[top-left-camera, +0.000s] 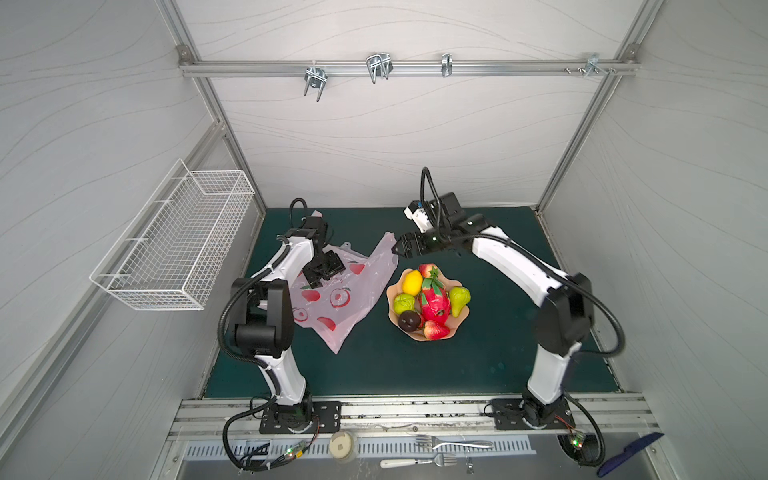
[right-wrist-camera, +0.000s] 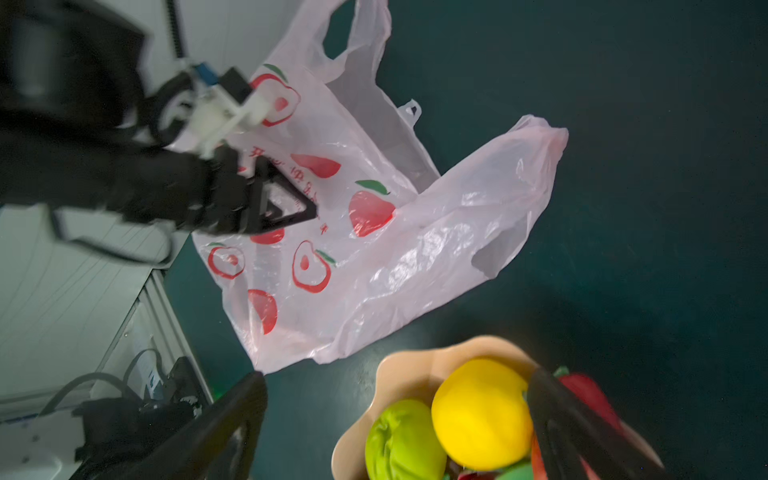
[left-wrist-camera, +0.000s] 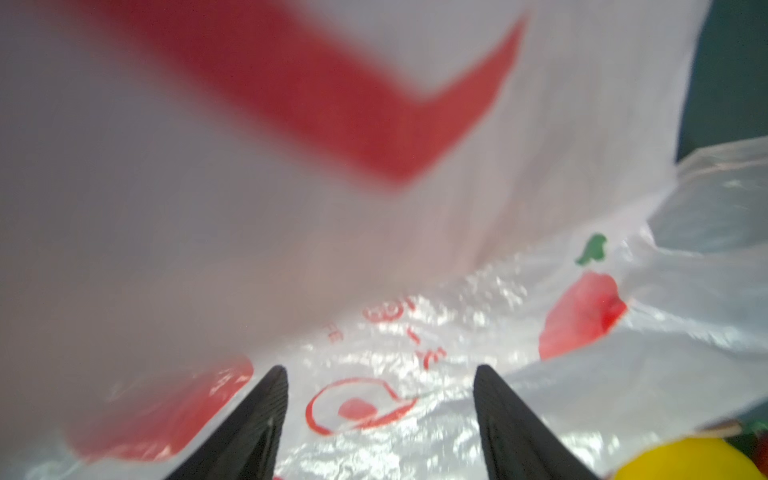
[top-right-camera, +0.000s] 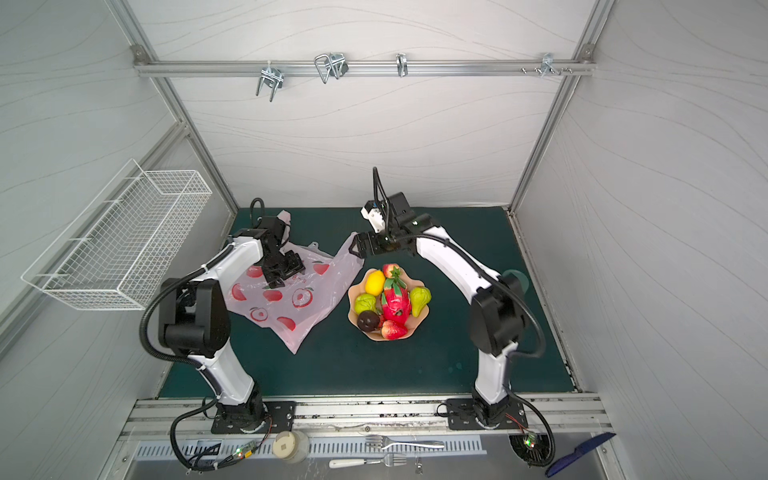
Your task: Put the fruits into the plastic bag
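The plastic bag (top-left-camera: 353, 299) (top-right-camera: 320, 299) lies flat and crumpled on the green mat, pale pink with red fruit prints. My left gripper (top-left-camera: 316, 279) (left-wrist-camera: 380, 370) hovers open just above its printed middle; a blurred fold of the bag (left-wrist-camera: 457, 332) hangs close to that lens. The fruits sit in a peach bowl (top-left-camera: 413, 336): lemon (top-left-camera: 412, 282) (right-wrist-camera: 482, 411), green apple (top-left-camera: 404, 303) (right-wrist-camera: 403, 440), dragon fruit (top-left-camera: 435, 303), pear (top-left-camera: 459, 300), a dark purple fruit (top-left-camera: 409, 320) and two strawberries (top-left-camera: 435, 330). My right gripper (top-left-camera: 397, 249) (right-wrist-camera: 397, 376) is open and empty beside the bag's right handle (right-wrist-camera: 519, 187), above the bowl's far edge.
A white wire basket (top-left-camera: 174, 249) hangs on the left wall. Metal hooks (top-left-camera: 378, 66) hang from the back rail. Forks (top-left-camera: 457, 444), a round lid (top-left-camera: 343, 446) and a blue tool (top-left-camera: 631, 453) lie on the front ledge beyond the mat's edge.
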You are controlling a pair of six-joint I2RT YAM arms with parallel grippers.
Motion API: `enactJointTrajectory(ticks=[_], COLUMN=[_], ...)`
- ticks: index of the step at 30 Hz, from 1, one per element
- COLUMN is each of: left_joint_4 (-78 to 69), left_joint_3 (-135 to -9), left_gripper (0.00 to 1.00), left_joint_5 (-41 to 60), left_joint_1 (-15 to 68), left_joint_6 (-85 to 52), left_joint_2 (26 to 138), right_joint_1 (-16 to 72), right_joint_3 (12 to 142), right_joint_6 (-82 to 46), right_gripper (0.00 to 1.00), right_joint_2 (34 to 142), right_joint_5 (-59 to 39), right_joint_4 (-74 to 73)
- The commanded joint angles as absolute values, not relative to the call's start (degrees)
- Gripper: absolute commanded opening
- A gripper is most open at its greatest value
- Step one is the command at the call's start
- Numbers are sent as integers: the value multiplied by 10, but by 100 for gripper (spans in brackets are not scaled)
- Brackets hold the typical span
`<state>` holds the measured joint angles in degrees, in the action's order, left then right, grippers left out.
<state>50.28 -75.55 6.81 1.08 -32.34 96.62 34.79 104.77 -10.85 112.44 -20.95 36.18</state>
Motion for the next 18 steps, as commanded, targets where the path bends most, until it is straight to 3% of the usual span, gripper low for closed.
enactJointTrajectory(ticks=[1, 7, 13, 15, 18], left_joint_4=[493, 534, 549, 548, 530], left_joint_3=[-745, -744, -780, -798, -810], left_gripper=[74, 74, 72, 72, 72], left_joint_5=[91, 26, -30, -40, -43], left_joint_1=[-7, -47, -92, -99, -113], left_joint_6=[-324, -329, -318, -319, -318], left_joint_2=[885, 851, 935, 962, 981], right_joint_1=[333, 337, 355, 358, 361], right_joint_3=[1126, 1250, 1263, 1257, 1248], right_joint_6=[-133, -190, -231, -248, -270], right_gripper=[99, 99, 95, 87, 54], right_joint_2=[1207, 1320, 1361, 1366, 1367], right_joint_5=[-234, -233, -210, -206, -201], right_joint_4=[422, 439, 431, 415, 401])
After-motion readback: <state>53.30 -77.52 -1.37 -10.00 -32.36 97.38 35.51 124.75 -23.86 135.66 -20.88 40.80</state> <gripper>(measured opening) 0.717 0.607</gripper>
